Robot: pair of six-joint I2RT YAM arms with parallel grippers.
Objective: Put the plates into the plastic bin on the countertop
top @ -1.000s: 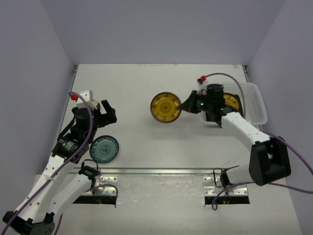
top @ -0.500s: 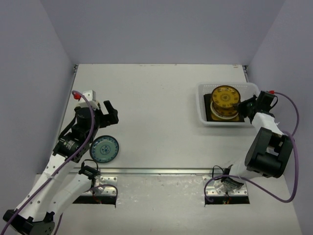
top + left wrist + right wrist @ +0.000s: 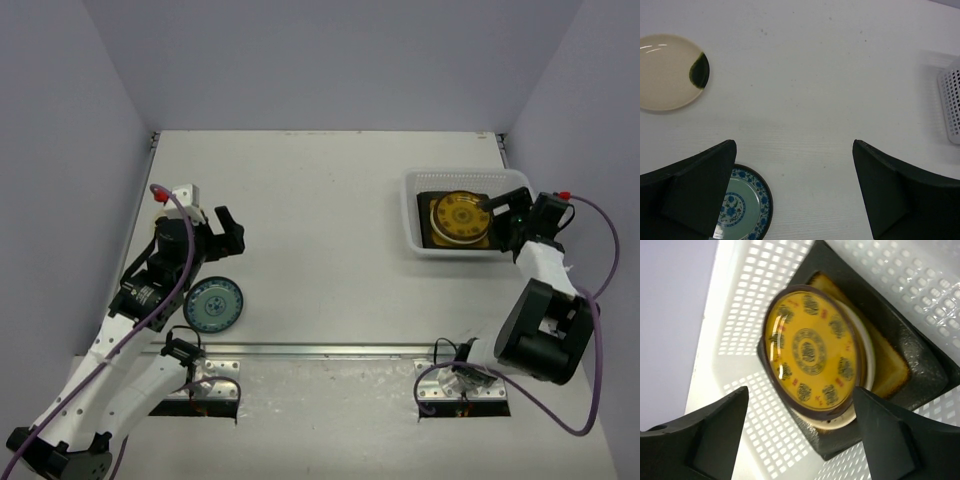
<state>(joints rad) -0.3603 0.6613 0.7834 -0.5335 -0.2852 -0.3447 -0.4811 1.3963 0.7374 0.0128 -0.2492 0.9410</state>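
- The amber plate (image 3: pixel 460 217) (image 3: pixel 812 352) lies flat in the bin (image 3: pixel 412 215) (image 3: pixel 740 315). It tops a stack: a pale round plate (image 3: pixel 867 347) sits under it, and a dark-rimmed square plate (image 3: pixel 890 370) under that.
- The bin stands at the far right of the countertop (image 3: pixel 320 250), near the right wall.
- The right gripper (image 3: pixel 500 213) (image 3: pixel 800 395) hangs over the bin's right side. Its jaws are spread wide and hold nothing, and the amber plate shows between them from the wrist.
- The blue plate (image 3: pixel 213 305) (image 3: pixel 742 207) lies on the countertop at the near left, well apart from the bin.
- The left gripper (image 3: pixel 222 235) (image 3: pixel 794 150) hovers just beyond the blue plate, jaws fully apart and empty.
- A cream plate (image 3: pixel 670 72) with a dark green patch lies farther left, seen from the left wrist only.
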